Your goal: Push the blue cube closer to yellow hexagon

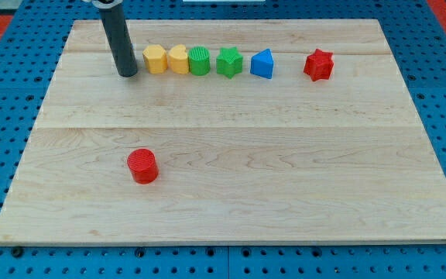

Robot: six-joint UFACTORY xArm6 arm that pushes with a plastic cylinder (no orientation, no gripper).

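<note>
A row of blocks lies near the view's top. From left to right it holds the yellow hexagon (155, 59), a yellow heart-like block (179, 59), a green cylinder (199, 60), a green star (228, 62) and the blue block (262, 63), which looks wedge-shaped. The blue block stands apart from the green star by a small gap. My tip (128, 74) rests on the board just left of the yellow hexagon, close to it but apart. The rod rises from it toward the view's top.
A red star (318, 65) sits right of the blue block. A red cylinder (142, 166) stands alone at the lower left. The wooden board (285, 178) lies on a blue pegboard.
</note>
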